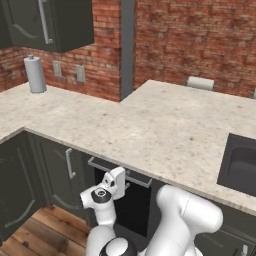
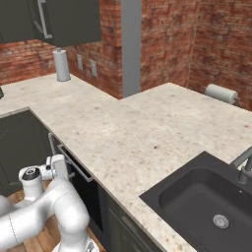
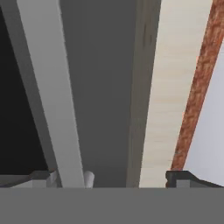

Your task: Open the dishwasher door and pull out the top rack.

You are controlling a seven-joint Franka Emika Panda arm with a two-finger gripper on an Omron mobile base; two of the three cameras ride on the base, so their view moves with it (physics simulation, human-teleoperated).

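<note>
**A:** Where was the dishwasher door point(image 1: 131, 205) at this moment?

**B:** Low in the centre of the left base view, a dark panel under the speckled tabletop point(image 1: 165, 125). Its long silver bar handle point(image 1: 120, 171) ran along the top edge. Whether the door was shut or slightly ajar, I could not tell.

**A:** And the end effector point(image 3: 111, 177)?

**B:** Spread. In the hand view its two dark fingertips point(image 3: 41, 176) rose at the bottom corners, and the pale bar crossed the frame just inside the left one, not pinched.

**A:** How should the step be done well?

**B:** I judged the bar should sit centred between the fingers before closing, then be drawn outward and down along the door's arc.
</note>
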